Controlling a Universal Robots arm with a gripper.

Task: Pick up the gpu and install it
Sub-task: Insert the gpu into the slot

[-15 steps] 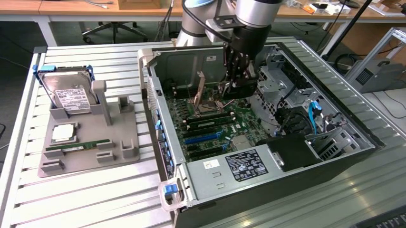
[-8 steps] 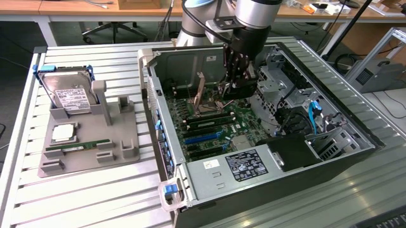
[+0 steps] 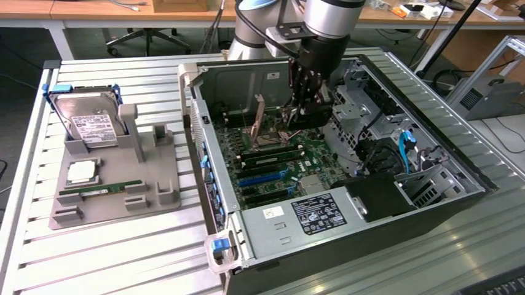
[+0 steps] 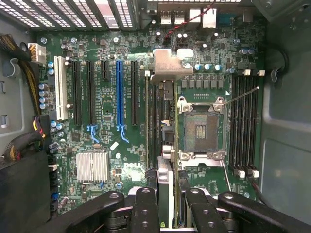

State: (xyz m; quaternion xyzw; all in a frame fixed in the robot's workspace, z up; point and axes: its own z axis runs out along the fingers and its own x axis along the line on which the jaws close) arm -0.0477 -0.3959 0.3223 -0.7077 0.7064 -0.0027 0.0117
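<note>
So the hand (image 3: 305, 114) is down inside the open PC case (image 3: 459, 184), and its fingers (image 4: 146, 201) are pinched in close on the gpu (image 4: 164, 137). Through the wrist view you look straight down the card's edge: a thin dark board with small parts along it and a silvery metal bracket at the far end.

The pick-up is done, I'd say. Install isn't: the card seems to hang above the motherboard (image 4: 104, 141), over the strip between the expansion slots and the open CPU socket (image 4: 201, 128), not in any slot. The long blue slot (image 4: 119, 92) sits bare.

Out on the bench (image 3: 123, 246), on the exterior view's left, the grey parts tray (image 3: 156, 203) has the hard drive (image 3: 88, 123) and the green memory stick (image 3: 100, 189) in it.
</note>
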